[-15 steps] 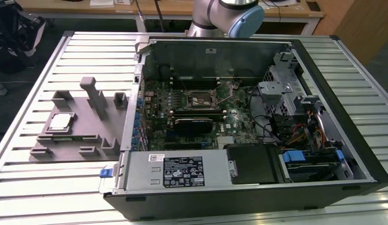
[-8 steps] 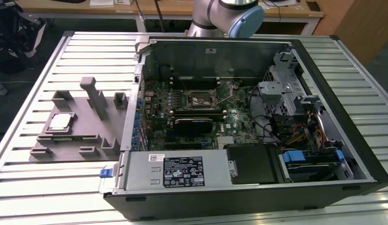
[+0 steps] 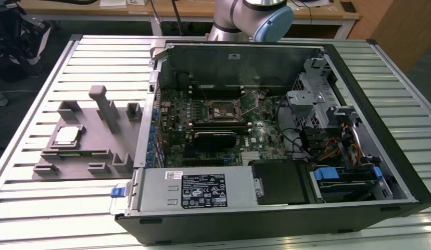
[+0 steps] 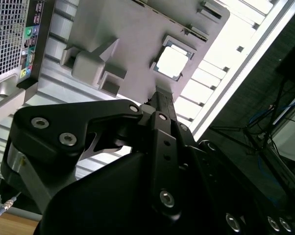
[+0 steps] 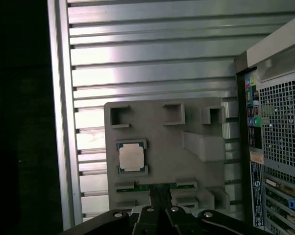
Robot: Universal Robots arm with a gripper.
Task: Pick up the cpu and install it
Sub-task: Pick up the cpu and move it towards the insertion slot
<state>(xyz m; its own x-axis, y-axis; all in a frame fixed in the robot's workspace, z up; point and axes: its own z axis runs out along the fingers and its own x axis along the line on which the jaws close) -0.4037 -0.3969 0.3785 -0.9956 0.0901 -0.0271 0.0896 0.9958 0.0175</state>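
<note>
The cpu (image 3: 66, 136), a flat square chip with a silvery top, lies in a recess of the grey fixture plate (image 3: 87, 156) at the exterior view's left. Both wrist views look down on the cpu (image 5: 132, 158) (image 4: 171, 62) from well above. My gripper (image 5: 159, 190) (image 4: 162, 93) hangs high over the fixture's edge, apart from the chip. Its fingers are shut together with nothing between them. The motherboard's socket (image 3: 226, 110) stands inside the open computer case (image 3: 368, 120).
The fixture plate carries raised grey blocks and a tall post (image 3: 99, 104) beside the cpu. The case's back panel with ports (image 5: 275, 147) stands next to the fixture. Cables, a drive cage and a power supply (image 3: 194, 190) crowd the case. The robot arm (image 3: 254, 15) rises behind it.
</note>
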